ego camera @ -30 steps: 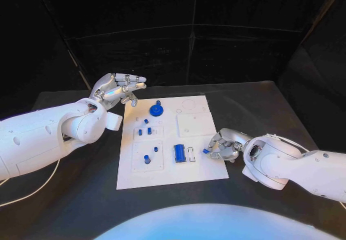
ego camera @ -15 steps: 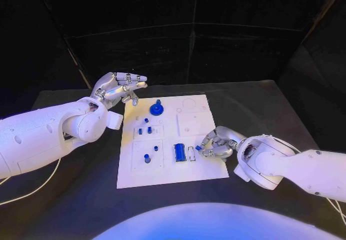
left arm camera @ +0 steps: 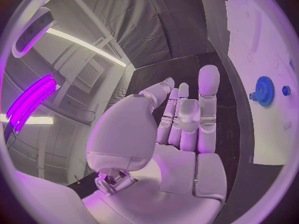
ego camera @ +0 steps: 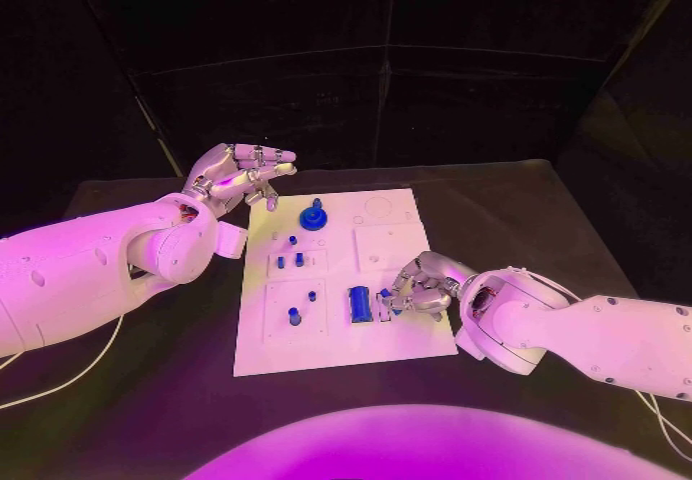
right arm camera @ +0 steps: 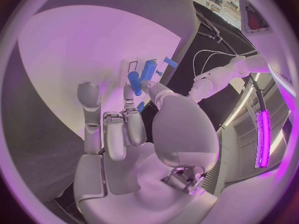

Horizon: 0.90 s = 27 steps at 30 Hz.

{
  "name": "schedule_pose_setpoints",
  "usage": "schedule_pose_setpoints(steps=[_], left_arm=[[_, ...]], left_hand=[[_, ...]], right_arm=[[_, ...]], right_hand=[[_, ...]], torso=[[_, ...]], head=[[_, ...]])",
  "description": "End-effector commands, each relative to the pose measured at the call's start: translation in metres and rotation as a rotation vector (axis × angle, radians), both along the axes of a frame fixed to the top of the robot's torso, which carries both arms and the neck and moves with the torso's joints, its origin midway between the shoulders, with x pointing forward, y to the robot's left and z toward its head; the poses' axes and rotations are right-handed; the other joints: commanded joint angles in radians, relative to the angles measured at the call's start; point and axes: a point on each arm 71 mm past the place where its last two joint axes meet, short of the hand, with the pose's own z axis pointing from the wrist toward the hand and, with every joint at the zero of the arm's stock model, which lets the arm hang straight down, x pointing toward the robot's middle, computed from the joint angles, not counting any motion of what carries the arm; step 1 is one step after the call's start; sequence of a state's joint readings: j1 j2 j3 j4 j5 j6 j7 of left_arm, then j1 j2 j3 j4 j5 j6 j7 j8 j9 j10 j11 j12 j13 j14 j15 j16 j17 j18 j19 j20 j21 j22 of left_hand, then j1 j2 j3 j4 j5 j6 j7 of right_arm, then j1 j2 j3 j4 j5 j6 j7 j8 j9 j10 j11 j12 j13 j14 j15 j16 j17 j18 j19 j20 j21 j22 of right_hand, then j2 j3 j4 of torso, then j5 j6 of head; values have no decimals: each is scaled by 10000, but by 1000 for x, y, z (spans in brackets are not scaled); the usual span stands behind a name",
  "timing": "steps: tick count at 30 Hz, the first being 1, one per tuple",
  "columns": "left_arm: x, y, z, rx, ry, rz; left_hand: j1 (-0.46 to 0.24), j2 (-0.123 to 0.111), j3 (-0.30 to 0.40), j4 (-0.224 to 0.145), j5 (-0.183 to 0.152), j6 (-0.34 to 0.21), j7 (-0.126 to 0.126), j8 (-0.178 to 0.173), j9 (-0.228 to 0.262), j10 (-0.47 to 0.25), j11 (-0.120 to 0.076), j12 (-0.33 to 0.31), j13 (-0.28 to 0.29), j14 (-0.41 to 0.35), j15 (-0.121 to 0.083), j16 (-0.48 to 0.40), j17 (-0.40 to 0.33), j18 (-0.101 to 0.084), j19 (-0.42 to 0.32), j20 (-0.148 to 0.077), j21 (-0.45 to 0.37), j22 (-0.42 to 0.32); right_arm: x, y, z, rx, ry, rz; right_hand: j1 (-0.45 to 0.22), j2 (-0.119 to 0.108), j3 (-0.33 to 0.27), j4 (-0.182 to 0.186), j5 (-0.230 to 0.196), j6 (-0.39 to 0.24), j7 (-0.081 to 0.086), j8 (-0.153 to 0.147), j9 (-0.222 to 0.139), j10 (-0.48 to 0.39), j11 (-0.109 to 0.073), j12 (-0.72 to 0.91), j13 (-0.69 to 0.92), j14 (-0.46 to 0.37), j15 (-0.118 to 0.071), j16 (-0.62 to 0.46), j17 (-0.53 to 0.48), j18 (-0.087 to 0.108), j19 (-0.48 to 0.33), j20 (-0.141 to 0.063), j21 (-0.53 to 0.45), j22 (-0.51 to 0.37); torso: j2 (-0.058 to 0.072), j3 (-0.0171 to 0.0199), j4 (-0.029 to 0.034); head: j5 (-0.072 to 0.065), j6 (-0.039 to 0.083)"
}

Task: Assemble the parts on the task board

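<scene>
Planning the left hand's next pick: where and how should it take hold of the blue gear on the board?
Probably by the raised knob at the middle of the gear, fingers coming down from above. It lies flat on the board, so its toothed rim offers little to pinch, while the knob stands up, free all round.

A black table [ego camera: 173,400] spans the scene, its surface matte and dark. A thin pale cable [ego camera: 65,375] lies on the table at the near left, curving toward the left edge. Black curtain panels [ego camera: 389,90] hang behind the far edge of the table.
</scene>
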State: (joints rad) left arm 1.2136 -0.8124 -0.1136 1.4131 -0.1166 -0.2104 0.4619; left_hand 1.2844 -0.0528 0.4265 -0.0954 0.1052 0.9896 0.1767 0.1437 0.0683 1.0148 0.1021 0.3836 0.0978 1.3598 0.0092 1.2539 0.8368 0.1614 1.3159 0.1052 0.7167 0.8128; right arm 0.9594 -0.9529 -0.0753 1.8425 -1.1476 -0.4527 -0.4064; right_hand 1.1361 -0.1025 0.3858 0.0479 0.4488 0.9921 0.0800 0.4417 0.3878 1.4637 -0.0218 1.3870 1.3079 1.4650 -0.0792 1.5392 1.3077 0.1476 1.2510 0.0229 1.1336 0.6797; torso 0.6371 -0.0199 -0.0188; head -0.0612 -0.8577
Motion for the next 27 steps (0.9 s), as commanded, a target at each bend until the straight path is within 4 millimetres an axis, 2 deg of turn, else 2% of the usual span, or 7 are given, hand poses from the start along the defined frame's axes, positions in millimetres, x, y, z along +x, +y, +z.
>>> schedule_pose_setpoints(steps=[1, 10, 15, 22, 27], left_arm=[[0, -2, 1, -81, -11, -125], [0, -2, 1, -72, 34, -151], [0, -2, 1, -73, 47, -166], [0, -2, 1, -76, 53, -178], [0, -2, 1, -71, 53, -167]], left_hand=[[42, 48, 53, -10, 27, -52, -17, 61, 8, -58, -19, 51, 17, -15, 25, 56, -14, 75, -46, 33, -63, -8], [16, 39, 47, 0, 24, -80, 2, 59, 4, -81, -3, 61, 16, -18, 34, 58, -19, 74, -51, 38, -75, -16], [11, 35, 45, 2, 24, -86, 5, 59, 3, -88, -1, 62, 15, -22, 37, 54, -29, 73, -50, 38, -69, -11], [11, 35, 45, 2, 24, -86, 5, 59, 3, -88, -1, 62, 15, -22, 37, 54, -29, 73, -50, 38, -69, -11], [11, 35, 45, 2, 24, -86, 5, 59, 3, -88, -1, 62, 15, -22, 37, 54, -29, 73, -50, 38, -69, -11]], right_arm=[[1, 0, -1, -587, -76, 85], [3, 3, -2, -1014, -238, 179], [4, 4, -3, -1191, -203, 218], [4, 11, -5, -1333, -91, 477], [3, 14, -6, -1491, 16, 667]], right_hand=[[-201, -10, -209, 89, 89, 430, -365, 81, 147, 157, -75, 32, 1043, 949, -103, 44, 2105, -18, 94, -2, 41, 57], [-365, 24, -655, 294, 155, 646, -516, 361, 330, 231, -198, 123, 1128, 962, -208, 77, 2167, -34, 161, -96, 81, 159], [-381, 28, -742, 330, 152, 668, -540, 423, 371, 238, -220, 128, 1134, 962, -225, 78, 2169, -37, 169, -114, 83, 167], [-381, 2, -806, 338, 148, 644, -546, 443, 390, 229, -227, 109, 1120, 958, -233, 68, 2150, -31, 153, -123, 59, 125], [-372, 3, -812, 334, 150, 639, -549, 447, 394, 236, -230, 125, 1135, 959, -234, 70, 2154, -33, 157, -124, 63, 136]], torso=[[-6, -1, 3], [5, 4, -5], [3, -4, 0], [3, 10, -10], [-4, 1, -8]], head=[[13, -5], [35, 14], [38, -13], [59, -52], [52, -70]])
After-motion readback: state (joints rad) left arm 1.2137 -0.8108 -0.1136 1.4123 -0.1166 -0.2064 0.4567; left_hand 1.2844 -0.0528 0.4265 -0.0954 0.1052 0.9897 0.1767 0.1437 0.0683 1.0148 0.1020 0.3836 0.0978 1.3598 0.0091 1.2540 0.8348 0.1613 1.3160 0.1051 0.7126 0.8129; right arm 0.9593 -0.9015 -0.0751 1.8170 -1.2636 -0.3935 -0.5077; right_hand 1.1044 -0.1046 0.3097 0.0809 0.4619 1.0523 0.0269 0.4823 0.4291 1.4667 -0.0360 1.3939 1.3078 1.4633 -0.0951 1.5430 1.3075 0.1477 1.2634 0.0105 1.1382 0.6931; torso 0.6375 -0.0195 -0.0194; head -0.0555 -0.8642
